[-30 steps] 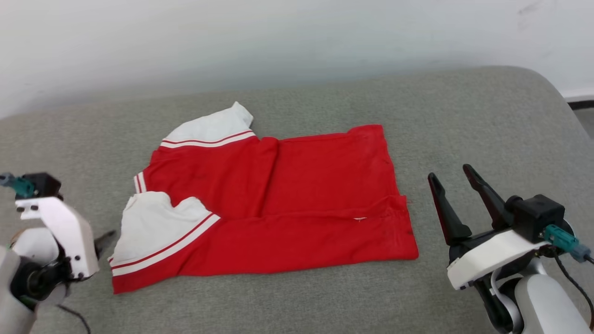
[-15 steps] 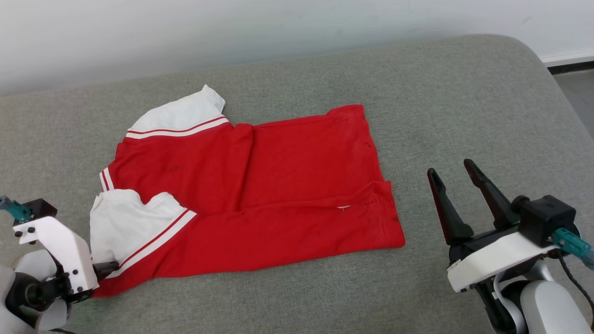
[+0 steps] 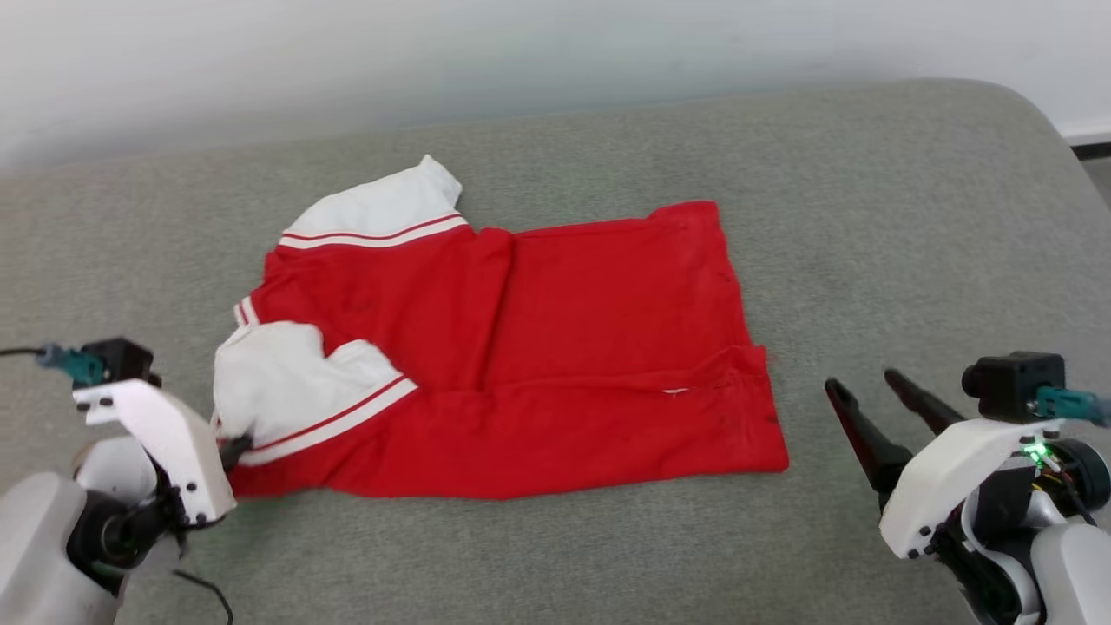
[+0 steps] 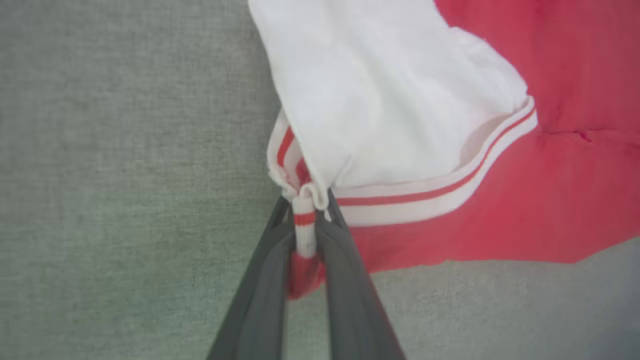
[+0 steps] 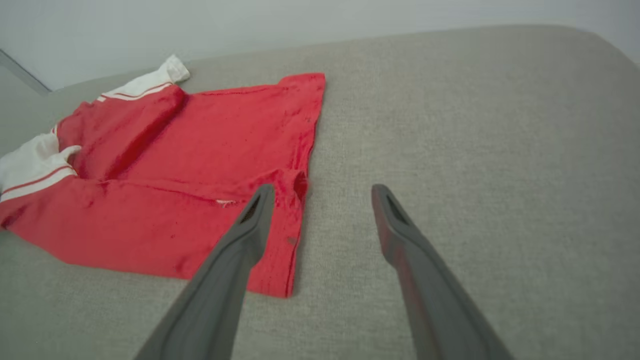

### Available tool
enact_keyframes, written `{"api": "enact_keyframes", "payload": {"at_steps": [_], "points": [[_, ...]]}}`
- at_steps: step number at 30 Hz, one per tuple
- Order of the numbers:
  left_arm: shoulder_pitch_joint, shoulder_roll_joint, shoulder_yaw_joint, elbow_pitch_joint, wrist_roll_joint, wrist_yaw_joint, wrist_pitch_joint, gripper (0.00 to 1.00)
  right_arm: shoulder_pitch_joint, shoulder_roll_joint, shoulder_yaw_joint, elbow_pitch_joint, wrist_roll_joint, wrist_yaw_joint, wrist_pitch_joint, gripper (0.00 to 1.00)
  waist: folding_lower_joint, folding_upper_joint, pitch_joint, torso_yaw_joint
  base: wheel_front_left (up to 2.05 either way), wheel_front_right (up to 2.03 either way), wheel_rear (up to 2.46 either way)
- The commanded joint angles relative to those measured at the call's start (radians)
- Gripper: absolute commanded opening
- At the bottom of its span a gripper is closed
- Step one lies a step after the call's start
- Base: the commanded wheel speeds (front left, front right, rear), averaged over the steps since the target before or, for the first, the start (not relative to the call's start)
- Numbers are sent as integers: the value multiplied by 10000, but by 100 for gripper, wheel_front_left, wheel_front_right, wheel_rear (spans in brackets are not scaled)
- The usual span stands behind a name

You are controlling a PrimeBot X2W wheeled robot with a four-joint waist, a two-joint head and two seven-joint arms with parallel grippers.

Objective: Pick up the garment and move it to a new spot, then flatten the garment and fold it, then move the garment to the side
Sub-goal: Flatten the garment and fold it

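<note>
The grey cushion [image 3: 868, 217] carries the garment [image 3: 564, 347] spread near its middle, with 1 long flap [image 3: 564, 443] doubled over along the near edge. Folding looks begun, I judge; the remaining folds and the move aside are not done. The left gripper [image 4: 306, 212], low at the garment's left end, pinches the striped trim [image 4: 430, 192] between near-closed fingers. The right gripper [image 3: 864, 382] hovers spread and empty near the hem corner [image 3: 772, 451].

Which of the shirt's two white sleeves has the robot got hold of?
The nearer sleeve, folded over the red body: the left gripper pinches its striped cuff. The farther sleeve lies untouched.
</note>
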Motion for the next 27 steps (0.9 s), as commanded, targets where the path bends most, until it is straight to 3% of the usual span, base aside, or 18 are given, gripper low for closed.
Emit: {"api": "enact_keyframes", "payload": {"at_steps": [1,4,10,20,21,22,23,27], "points": [[-185,32,52,-158,81,16,-133,0,-159,-44,-25,75,157,-3,568,100,0,0,33,207,0,0,0],[-459,-17,20,-681,293,67,-317,0,-414,-289,-88,312,366,-5,2192,100,0,0,255,500,0,0,0],[-841,-79,-100,-1411,647,162,-512,0,-1010,-336,-49,678,507,-5,4045,100,0,0,725,921,0,0,0],[-1118,-312,-268,-1929,952,223,-804,0,-1567,40,715,2366,954,-2,5358,100,0,0,1166,1412,0,0,0],[-1080,-344,-266,-1939,904,216,-813,0,-1544,67,810,2508,979,-2,5477,91,0,0,1185,1434,0,0,0],[-1066,-349,-259,-1945,880,204,-833,0,-1532,76,860,2591,999,-2,5488,20,0,0,1202,1450,0,0,0],[-1050,-349,-248,-1927,867,188,-873,0,-1529,105,860,2650,1046,0,5491,0,0,0,1214,1459,0,0,0],[-861,-430,-160,-1739,767,96,-1134,0,-1894,-120,874,2453,1005,-3,5043,0,0,0,1039,1391,0,0,0]]}}
